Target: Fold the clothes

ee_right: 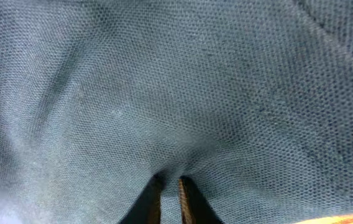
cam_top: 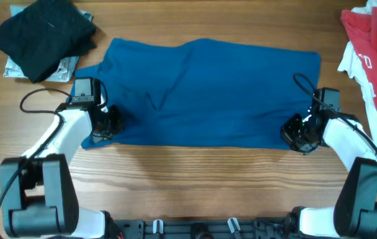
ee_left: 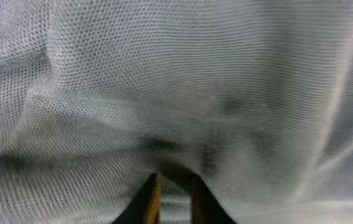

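Blue shirt under left claw and right claw

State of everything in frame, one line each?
blue shirt: spread flat across table
left gripper: at its near-left corner, cloth bunched at tips, grip unclear
right gripper: shut on its near-right corner
black garment: crumpled heap, far left
red-and-white garment: unfolded, right edge, partly out of frame

The blue shirt is matt cloth, and up close it's a fine honeycomb-ish knit that looks soft. The black garment is matt fabric too. The surface is grainy wood with a slight sheen.
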Robot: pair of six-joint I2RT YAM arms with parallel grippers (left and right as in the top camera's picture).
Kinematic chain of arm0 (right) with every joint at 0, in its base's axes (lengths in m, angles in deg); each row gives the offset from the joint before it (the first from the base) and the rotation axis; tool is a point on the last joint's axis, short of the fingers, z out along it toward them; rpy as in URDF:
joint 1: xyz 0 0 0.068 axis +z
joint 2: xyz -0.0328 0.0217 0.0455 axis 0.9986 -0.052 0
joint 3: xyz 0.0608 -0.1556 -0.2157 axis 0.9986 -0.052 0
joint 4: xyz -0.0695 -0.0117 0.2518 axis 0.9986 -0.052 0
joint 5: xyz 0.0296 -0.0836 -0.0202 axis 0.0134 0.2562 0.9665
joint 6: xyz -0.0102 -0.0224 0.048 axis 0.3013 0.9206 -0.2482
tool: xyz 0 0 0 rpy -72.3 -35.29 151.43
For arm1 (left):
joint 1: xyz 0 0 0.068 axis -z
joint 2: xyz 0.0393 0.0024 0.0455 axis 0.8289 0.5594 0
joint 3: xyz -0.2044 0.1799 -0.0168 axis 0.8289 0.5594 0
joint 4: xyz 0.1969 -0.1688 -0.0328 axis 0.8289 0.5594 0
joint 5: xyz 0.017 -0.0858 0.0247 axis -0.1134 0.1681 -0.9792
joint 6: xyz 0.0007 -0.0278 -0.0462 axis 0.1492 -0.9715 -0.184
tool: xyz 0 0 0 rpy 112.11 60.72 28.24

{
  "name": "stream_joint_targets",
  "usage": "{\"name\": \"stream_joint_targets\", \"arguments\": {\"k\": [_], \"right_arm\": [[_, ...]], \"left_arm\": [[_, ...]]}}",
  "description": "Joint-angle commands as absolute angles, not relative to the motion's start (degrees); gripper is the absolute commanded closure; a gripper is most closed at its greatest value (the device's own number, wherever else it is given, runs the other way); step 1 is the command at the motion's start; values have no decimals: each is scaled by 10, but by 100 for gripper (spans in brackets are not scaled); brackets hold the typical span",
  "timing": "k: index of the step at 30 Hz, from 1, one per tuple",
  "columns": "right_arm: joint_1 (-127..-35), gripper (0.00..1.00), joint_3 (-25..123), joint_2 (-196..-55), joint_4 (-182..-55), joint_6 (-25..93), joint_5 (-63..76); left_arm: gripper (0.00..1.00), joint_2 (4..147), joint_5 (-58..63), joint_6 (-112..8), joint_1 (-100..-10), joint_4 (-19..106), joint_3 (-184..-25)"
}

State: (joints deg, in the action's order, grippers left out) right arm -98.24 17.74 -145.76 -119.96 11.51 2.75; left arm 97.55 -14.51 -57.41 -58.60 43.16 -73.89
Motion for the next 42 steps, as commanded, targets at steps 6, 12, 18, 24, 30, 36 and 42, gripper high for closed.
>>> {"name": "stream_joint_targets", "arguments": {"k": [6,12,18,24,30,36,42], "right_arm": [[-1058,96,166,-1523,-1210,80,61],[-1137,96,167,-1523,-1233,74,83],[-1234,96,215,-1523,-1297,76,98],[-1237,96,303,-1523,-1345,97,100],[-1235,91,463,-1523,-1436,215,3],[-1175,6,498,-1523,-1376,290,-174],[-1070,1,560,-1523,-1309,301,-125]], "left_arm": [[62,1009,-126,-602,-583,480,-736],[59,1008,-106,-634,-583,559,-736],[61,998,-92,-634,-557,572,-736],[61,922,-105,-697,-479,575,-736],[52,717,-174,-719,-476,544,-757],[34,680,-172,-662,-476,369,-801],[25,866,-172,-593,-476,250,-919]]}}
